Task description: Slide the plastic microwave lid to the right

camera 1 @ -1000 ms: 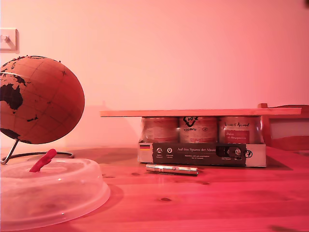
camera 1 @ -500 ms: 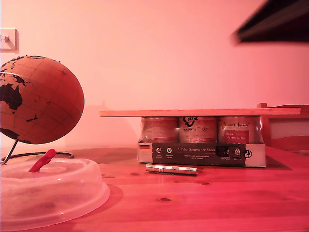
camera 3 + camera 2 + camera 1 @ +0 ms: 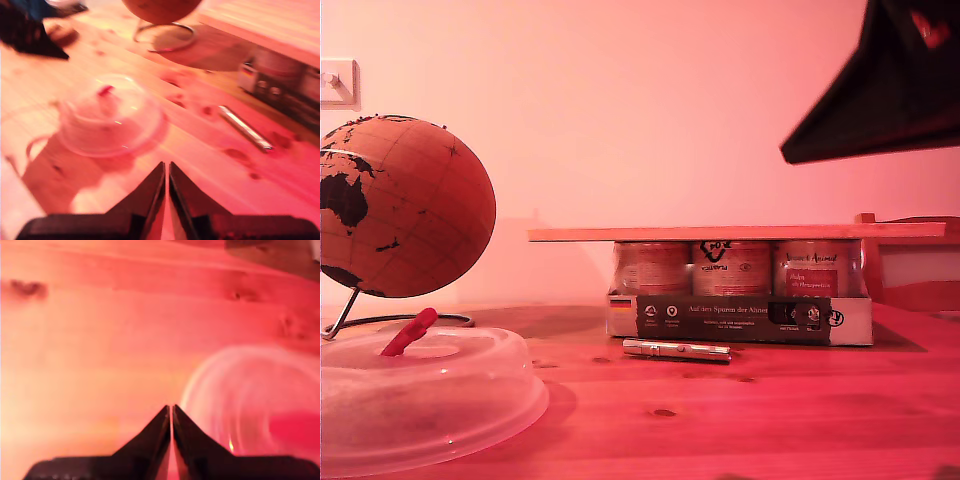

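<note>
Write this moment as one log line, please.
lid: on table, untouched | my first gripper: shut, empty | my second gripper: shut, empty | contact: none

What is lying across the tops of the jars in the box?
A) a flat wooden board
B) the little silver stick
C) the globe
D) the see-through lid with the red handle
A: a flat wooden board lies across the tops of the jars, while the globe and the plastic microwave lid stand on the table toward the exterior view's left.
</note>
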